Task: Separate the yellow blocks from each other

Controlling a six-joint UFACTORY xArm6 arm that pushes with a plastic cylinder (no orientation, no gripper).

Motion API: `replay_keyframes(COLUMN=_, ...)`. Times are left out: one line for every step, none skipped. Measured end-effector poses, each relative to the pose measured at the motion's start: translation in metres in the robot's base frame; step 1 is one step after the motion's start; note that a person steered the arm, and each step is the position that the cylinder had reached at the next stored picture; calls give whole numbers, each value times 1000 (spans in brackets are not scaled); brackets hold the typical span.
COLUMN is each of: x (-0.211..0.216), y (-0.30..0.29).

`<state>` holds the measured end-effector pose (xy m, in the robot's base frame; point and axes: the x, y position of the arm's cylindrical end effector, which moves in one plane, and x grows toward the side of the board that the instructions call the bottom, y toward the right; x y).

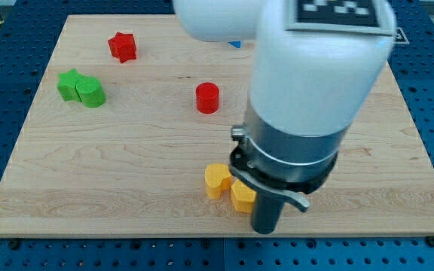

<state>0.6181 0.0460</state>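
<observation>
Camera view is showing my tip (266,231) sitting at the view's bottom, just to the view's right of the nearer yellow block (242,198). Whether it is touching that block I cannot tell, because the dark rod and the arm's collar are covering the block's right edge. I am carrying no pincer, only this rod, so nothing is standing apart, together or clamped on anything. The second yellow block (216,181), looking heart-like, is lying just beyond the first on the view's left and slightly upward, and the two are touching, so the separating is not yet done. The risk I am judging here is that a push toward the view's left would be driving both yellows along as a pair, since they are lining up with my tip. A push toward the view's bottom would be sending the near one off the wooden board (126,173), whose edge is lying close below. Farther up and left, well apart, a red cylinder (207,98) is standing, and beyond it a red star (123,47), a green cylinder (91,93) and a green star (69,83) touching each other. No containers are showing.
</observation>
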Motion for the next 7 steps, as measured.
replay_keyframes(x=0, y=-7)
replay_keyframes(x=0, y=-6)
replay_keyframes(x=0, y=-16)
replay_keyframes(x=-2, y=-38)
replay_keyframes(x=-11, y=-31)
replay_keyframes(x=-26, y=-21)
replay_keyframes(x=-51, y=-13)
